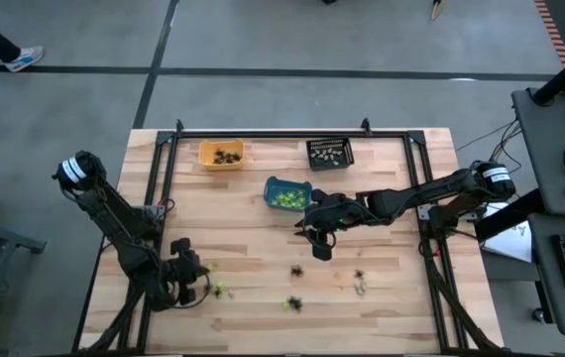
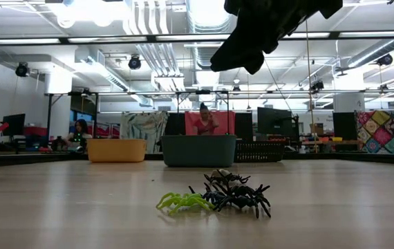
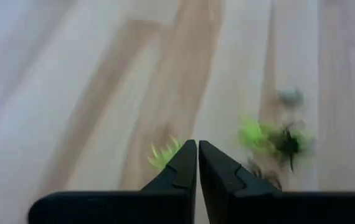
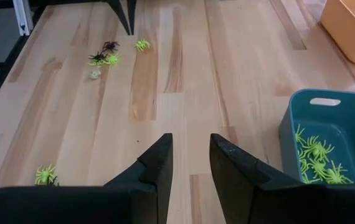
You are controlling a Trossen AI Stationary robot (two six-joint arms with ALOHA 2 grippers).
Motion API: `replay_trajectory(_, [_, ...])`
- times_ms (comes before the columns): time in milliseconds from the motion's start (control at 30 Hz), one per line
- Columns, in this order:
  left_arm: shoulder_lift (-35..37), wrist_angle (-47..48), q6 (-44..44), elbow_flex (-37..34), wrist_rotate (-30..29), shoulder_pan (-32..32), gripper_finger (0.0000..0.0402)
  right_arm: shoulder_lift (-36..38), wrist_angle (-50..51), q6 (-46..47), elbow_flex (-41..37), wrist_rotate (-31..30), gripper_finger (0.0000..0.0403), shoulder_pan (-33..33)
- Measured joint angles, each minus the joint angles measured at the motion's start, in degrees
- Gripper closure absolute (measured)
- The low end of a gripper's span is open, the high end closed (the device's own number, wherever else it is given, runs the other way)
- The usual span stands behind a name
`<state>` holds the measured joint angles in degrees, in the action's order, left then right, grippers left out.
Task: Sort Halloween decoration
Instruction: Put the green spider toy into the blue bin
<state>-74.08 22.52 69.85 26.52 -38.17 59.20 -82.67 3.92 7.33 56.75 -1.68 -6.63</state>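
Lime green and black spider trinkets (image 1: 293,302) on pale striped wood table (image 1: 253,228); bins orange (image 1: 221,155), teal (image 1: 286,193), black (image 1: 329,153).

The light wooden table (image 1: 263,307) carries an orange bin (image 1: 221,155) and a black bin (image 1: 329,153) near its far edge, a teal bin (image 1: 287,193) just nearer its middle, and small green and dark spider trinkets (image 1: 293,302) scattered toward its near edge.

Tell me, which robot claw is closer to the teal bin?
The right. The right gripper hangs just beside the teal bin, toward the table's middle. The left gripper is far off, down by the table's front left.
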Motion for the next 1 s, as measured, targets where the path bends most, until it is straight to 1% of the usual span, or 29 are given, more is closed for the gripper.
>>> replay_trajectory(100, [0.02,-0.31,0.14,0.00,-5.03,0.00,0.0391,0.00,-0.14,-0.02,0.00,0.01,0.0307,0.00])
replay_trajectory(233, [0.04,-0.12,-1.79,0.00,-10.66,0.00,0.0363,0.00,-0.22,-0.02,0.00,0.01,0.0307,0.00])
replay_trajectory(333, [0.02,-0.13,-4.79,0.00,-12.38,0.00,0.0333,0.00,-0.22,-0.02,0.00,0.01,0.0307,0.00])
replay_trajectory(533, [-2.09,-0.15,-6.26,0.00,-11.47,0.00,0.0276,0.00,-0.26,0.11,-0.05,0.01,0.0307,-0.17])
replay_trajectory(633, [-3.90,-0.34,-5.83,0.00,-7.88,0.01,0.0260,0.00,-0.38,0.09,-0.17,0.03,0.0307,-0.64])
replay_trajectory(733, [-5.95,-0.47,-3.80,0.00,-5.52,0.02,0.0254,0.00,-0.40,0.09,-0.26,0.03,0.0307,-0.99])
replay_trajectory(833, [-7.99,-1.19,-1.70,-0.02,-5.27,0.02,0.0253,0.00,-0.42,0.11,-0.26,0.05,0.0307,-1.03])
replay_trajectory(1000, [-10.67,-3.38,-1.21,-0.02,-4.33,0.06,0.0253,0.00,-0.45,0.13,-0.26,0.03,0.0307,-1.03])
